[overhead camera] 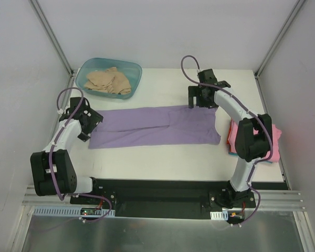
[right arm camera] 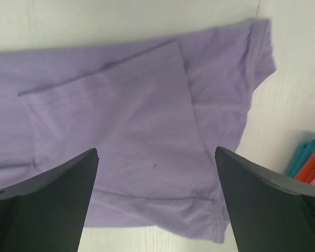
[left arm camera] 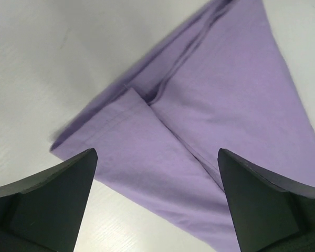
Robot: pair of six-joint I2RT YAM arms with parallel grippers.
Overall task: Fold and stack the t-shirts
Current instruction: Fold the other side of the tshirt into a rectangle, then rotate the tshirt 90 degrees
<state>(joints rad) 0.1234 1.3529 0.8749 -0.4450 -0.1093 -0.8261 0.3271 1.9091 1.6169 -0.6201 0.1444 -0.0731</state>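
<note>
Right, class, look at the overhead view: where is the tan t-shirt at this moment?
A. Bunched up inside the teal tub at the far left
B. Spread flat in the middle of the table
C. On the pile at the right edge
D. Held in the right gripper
A: the tan t-shirt lies crumpled in the teal tub, while the lavender t-shirt is the one lying flat mid-table, and the right gripper stands open, holding nothing.

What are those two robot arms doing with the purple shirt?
They are folding laundry. The lavender t-shirt lies on the white table, folded into a long strip. The left gripper is at one end and the right gripper at the other, both open and holding nothing. A tan shirt waits in the teal tub, and a pink one lies at the right edge.
</note>
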